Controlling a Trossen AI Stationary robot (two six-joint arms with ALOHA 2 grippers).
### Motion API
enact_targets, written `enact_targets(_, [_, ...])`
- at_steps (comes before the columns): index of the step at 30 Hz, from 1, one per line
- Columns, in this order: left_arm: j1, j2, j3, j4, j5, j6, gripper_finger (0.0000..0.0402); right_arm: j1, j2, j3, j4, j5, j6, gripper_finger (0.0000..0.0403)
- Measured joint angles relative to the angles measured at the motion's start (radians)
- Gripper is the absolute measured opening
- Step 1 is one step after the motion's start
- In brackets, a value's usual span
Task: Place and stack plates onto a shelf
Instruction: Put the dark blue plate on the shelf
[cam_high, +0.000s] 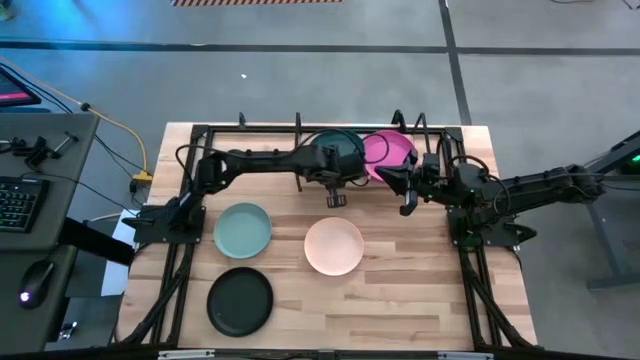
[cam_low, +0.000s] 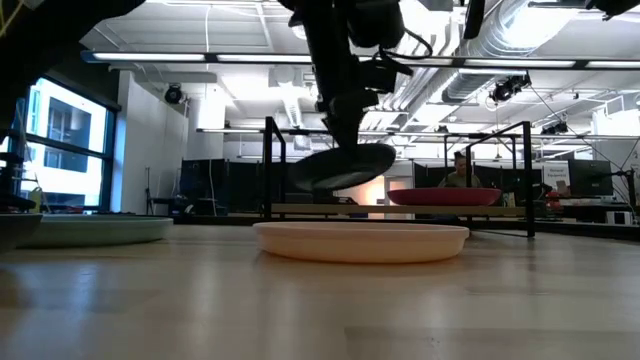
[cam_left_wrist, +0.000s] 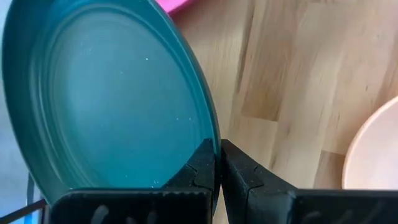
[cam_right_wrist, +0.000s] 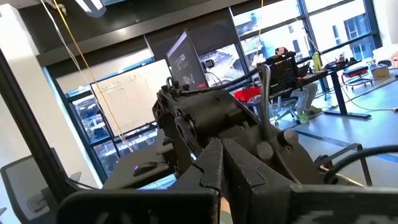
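My left gripper (cam_high: 335, 172) reaches across the far middle of the table and is shut on the dark teal plate (cam_high: 340, 148), which hangs tilted over the shelf (cam_low: 420, 209). The magenta plate (cam_high: 390, 150) lies flat on the shelf board just to its right. My right gripper (cam_high: 408, 192) is shut and hovers just near of the magenta plate, holding nothing. On the tabletop, resting on their bases, are the sage green plate (cam_high: 242, 229), the cream-pink plate (cam_high: 334, 246) and the black plate (cam_high: 240, 301). My left gripper pinches the teal plate's rim (cam_left_wrist: 210, 134) between its two fingers (cam_left_wrist: 239, 171), one on the inner face and one on the underside. The plate (cam_low: 345, 165) is lifted clear of the shelf board and tilted, its far side lower.
Black upright rods (cam_low: 270, 170) and a top bar frame the shelf along the table's far edge. The cream-pink plate (cam_low: 360, 240) sits in front of the shelf, with the sage plate (cam_low: 90, 230) to its left. Bare wood lies at the near right (cam_high: 420, 300).
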Motion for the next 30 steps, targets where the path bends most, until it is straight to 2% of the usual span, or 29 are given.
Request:
enact_targets(13, [0.007, 0.034, -0.001, -0.031, 0.007, 0.008, 0.0004, 0.0, 0.0, 0.0, -0.02, 0.009, 0.003, 0.0])
enact_targets(30, [0.037, 0.034, -0.001, -0.031, 0.03, -0.016, 0.0072, 0.0, 0.0, 0.0, -0.027, 0.01, 0.01, 0.0])
